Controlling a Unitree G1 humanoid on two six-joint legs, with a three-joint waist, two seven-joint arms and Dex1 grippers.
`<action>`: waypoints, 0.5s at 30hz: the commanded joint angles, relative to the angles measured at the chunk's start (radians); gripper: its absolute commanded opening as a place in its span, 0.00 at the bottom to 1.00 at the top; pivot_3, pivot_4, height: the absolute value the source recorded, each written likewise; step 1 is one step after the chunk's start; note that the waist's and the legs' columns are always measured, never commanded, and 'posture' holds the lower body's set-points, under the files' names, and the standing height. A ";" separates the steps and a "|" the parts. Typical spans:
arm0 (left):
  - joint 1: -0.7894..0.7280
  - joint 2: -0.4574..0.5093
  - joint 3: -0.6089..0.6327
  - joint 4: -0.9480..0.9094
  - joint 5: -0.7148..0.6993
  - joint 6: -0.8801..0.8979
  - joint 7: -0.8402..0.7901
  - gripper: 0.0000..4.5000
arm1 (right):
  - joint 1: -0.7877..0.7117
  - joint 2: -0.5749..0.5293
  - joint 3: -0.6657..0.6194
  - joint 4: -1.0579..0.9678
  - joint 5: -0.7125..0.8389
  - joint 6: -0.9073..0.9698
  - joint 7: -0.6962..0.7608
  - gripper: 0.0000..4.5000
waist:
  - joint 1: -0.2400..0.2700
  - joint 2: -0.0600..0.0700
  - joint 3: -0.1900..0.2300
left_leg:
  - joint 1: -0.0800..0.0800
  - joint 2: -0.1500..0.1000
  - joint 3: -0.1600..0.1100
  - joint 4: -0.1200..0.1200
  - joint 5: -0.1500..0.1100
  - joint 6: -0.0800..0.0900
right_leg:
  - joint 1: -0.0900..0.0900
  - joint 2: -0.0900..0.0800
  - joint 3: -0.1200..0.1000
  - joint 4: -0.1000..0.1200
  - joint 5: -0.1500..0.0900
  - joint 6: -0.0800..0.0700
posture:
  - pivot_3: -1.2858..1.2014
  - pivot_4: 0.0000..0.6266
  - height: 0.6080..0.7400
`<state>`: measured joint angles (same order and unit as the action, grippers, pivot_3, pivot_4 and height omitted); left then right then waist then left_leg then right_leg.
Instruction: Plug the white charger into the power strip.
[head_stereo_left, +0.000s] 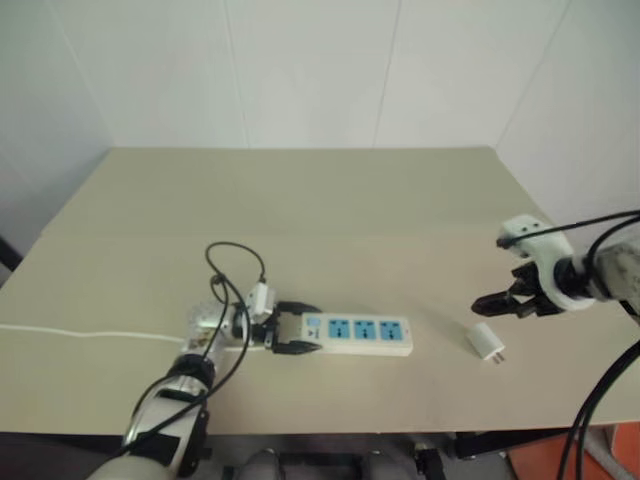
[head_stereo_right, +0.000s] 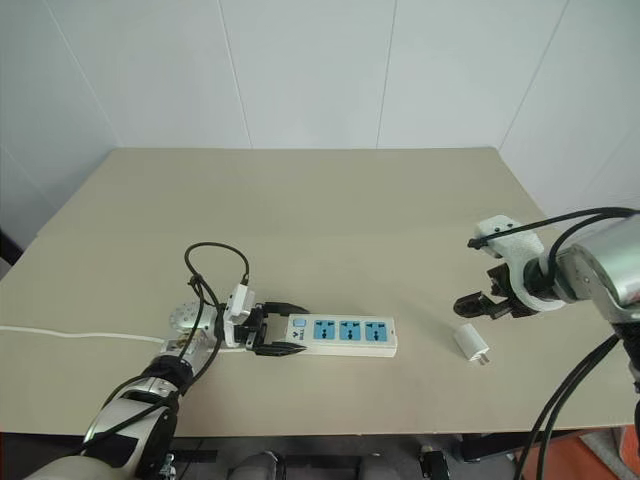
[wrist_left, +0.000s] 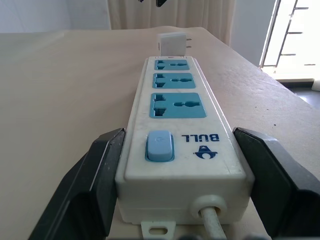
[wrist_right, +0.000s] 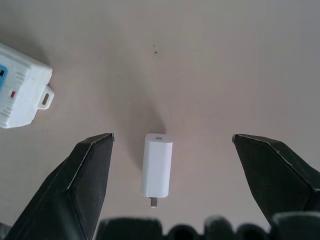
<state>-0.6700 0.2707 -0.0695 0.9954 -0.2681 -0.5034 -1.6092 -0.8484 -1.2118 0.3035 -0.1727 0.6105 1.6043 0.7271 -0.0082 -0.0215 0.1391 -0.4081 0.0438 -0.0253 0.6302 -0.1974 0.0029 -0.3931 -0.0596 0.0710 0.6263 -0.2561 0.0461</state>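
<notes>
Charger (wrist_right: 157, 165) lies flat on the table (head_stereo_left: 330, 200), just off the power strip's (head_stereo_left: 358, 334) far end, long axis roughly crosswise to the strip, prongs toward the table's near edge. Right end effector (wrist_right: 167, 170) hangs over it, jaws wide, empty, likely lining up a pick. Left end effector (wrist_left: 175, 185) clamps the strip's cord end, probably to steady it.

White boxy tool (head_stereo_right: 490, 306) housings, black tapered fingers (wrist_right: 85, 175), looping black cables, silver forearms
</notes>
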 joint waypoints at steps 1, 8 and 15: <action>0.021 -0.019 -0.023 0.008 0.043 -0.024 0.007 0.72 | -0.044 -0.028 0.081 0.009 -0.022 -0.021 0.054 1.00 | 0.000 0.000 0.000 | 0.000 0.000 0.000 0.000 0.000 0.000 | 0.000 0.000 0.000 0.000 0.000 0.000 | 0.52 0.24 1.00; 0.051 -0.034 -0.025 -0.011 0.048 -0.031 0.025 0.72 | -0.080 -0.006 0.220 0.107 -0.086 -0.098 0.139 1.00 | 0.004 0.001 0.000 | 0.000 0.000 0.000 0.001 0.000 0.000 | 0.000 0.000 0.000 0.000 0.000 0.000 | 0.52 0.24 1.00; 0.075 -0.035 -0.023 -0.038 0.045 -0.033 0.041 0.72 | -0.124 0.060 0.318 0.253 -0.194 -0.186 0.209 1.00 | 0.006 0.002 -0.001 | 0.001 0.000 0.000 0.002 0.000 0.000 | 0.001 0.000 0.000 0.001 0.000 0.001 | 0.52 0.24 1.00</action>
<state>-0.6252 0.2467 -0.0604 0.9520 -0.2673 -0.5272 -1.5670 -0.9434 -1.1473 0.6196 0.0564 0.4469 1.4432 0.9164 -0.0017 -0.0199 0.1381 -0.4076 0.0435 -0.0253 0.6326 -0.1974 0.0029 -0.3922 -0.0597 0.0709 0.6271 -0.2561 0.0467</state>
